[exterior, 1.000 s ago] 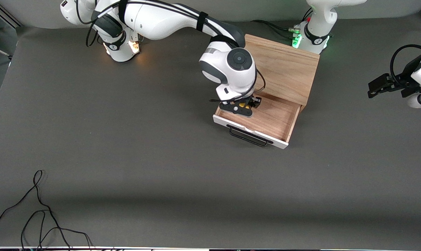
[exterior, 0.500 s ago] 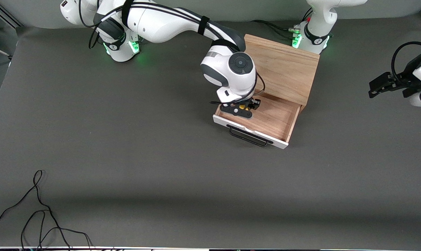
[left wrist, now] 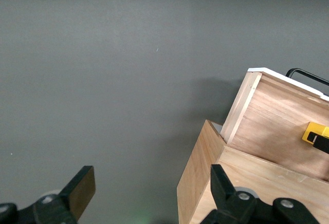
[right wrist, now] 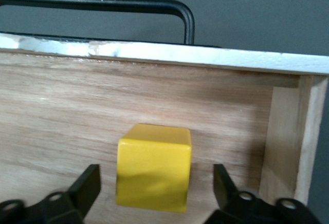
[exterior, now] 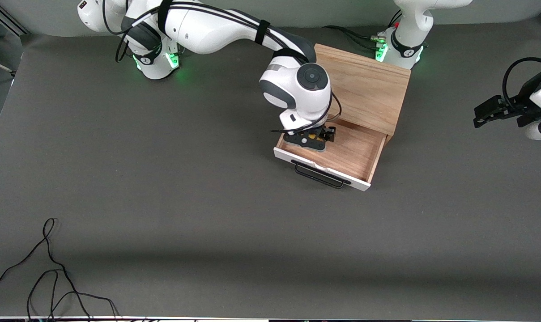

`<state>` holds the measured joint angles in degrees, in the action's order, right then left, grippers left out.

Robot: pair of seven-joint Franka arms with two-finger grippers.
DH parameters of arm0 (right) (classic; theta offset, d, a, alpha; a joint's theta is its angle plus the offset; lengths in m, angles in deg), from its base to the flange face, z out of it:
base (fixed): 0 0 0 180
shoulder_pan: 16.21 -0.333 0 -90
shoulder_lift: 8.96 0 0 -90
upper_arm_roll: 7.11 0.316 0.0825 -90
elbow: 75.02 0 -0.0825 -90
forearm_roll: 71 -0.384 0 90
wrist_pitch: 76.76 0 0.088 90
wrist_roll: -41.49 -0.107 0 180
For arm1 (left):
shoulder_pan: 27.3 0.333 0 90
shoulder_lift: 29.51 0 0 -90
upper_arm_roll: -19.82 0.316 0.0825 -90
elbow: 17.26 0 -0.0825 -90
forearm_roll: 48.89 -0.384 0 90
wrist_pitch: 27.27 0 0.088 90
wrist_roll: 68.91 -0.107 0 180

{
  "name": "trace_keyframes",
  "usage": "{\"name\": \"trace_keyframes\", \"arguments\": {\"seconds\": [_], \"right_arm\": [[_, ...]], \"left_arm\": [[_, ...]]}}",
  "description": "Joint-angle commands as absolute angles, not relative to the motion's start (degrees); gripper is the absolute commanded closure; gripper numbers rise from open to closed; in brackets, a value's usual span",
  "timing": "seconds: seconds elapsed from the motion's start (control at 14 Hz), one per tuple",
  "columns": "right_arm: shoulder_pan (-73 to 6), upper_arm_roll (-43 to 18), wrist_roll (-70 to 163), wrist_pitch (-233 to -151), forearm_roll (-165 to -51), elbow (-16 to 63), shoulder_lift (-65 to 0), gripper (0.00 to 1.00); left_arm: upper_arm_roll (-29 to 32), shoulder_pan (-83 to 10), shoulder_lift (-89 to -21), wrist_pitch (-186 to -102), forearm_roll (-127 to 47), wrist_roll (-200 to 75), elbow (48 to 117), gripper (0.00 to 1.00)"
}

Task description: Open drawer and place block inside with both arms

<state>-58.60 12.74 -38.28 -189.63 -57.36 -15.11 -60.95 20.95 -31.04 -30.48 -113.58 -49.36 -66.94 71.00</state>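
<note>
Drawer [exterior: 342,154] w/ white front panel, black wire bar handle [exterior: 318,175] and light wood interior is pulled out of the light-wood box [exterior: 364,89], which sits on the dark grey bench [exterior: 163,201] near the left arm's green-lit base. Drawer front faces the front camera.

Small bright yellow cube block [right wrist: 153,166] rests on the drawer floor, toward the right arm's end of the drawer, close to the side wall there and a bit apart from the front panel. In the front view only a sliver of yellow shows under the wrist.

Right gripper [exterior: 313,137], black, on the white jointed arm reaching from the right base, hangs low in the drawer directly over the block. Its fingers [right wrist: 87,185] are spread, one each side of the cube, w/ clear gaps both sides; no contact, block not pinched.

Left gripper [exterior: 492,112] is up over bare bench at the left arm's end, well apart from the box; arm waits. Its fingers [left wrist: 79,188] are spread wide, nothing between them. Left wrist view catches the box corner, the open drawer and the yellow block inside.

Loose black cable [exterior: 46,273] lies on the bench, near the front camera, toward the right arm's end.
</note>
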Motion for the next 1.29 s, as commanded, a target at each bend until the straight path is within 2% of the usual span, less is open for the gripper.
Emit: {"name": "trace_keyframes", "arguments": {"seconds": [0.0,0.21,0.5,0.71,1.0,1.21], "right_arm": [[-59.19,13.01,-40.07,-188.91,-55.71,-17.63,-61.26,0.00],[-58.05,12.49,-39.63,-184.26,-55.80,-17.72,-56.53,0.00],[-51.64,13.01,-35.79,-177.50,-58.25,-17.63,-48.71,0.00],[-44.53,12.84,-27.18,-173.01,-63.78,-16.66,-42.56,0.00],[-35.57,12.75,-14.70,-166.15,-66.34,-16.14,-37.63,0.00],[-27.23,12.66,-5.65,-166.84,-67.57,-8.61,-30.70,0.00]], "left_arm": [[21.49,-31.69,-29.95,-114.63,-50.03,-67.94,72.21,0.00],[21.49,-31.69,-29.51,-115.16,-50.03,-67.94,73.09,0.00],[21.49,-31.60,-29.42,-114.37,-50.12,-70.93,73.18,0.00],[21.49,-31.60,-29.33,-114.28,-50.12,-70.93,73.18,0.00],[21.49,-31.69,-29.33,-114.11,-50.20,-70.93,73.18,0.00],[21.49,-31.69,-29.33,-113.75,-50.20,-70.93,73.01,0.00]]}}
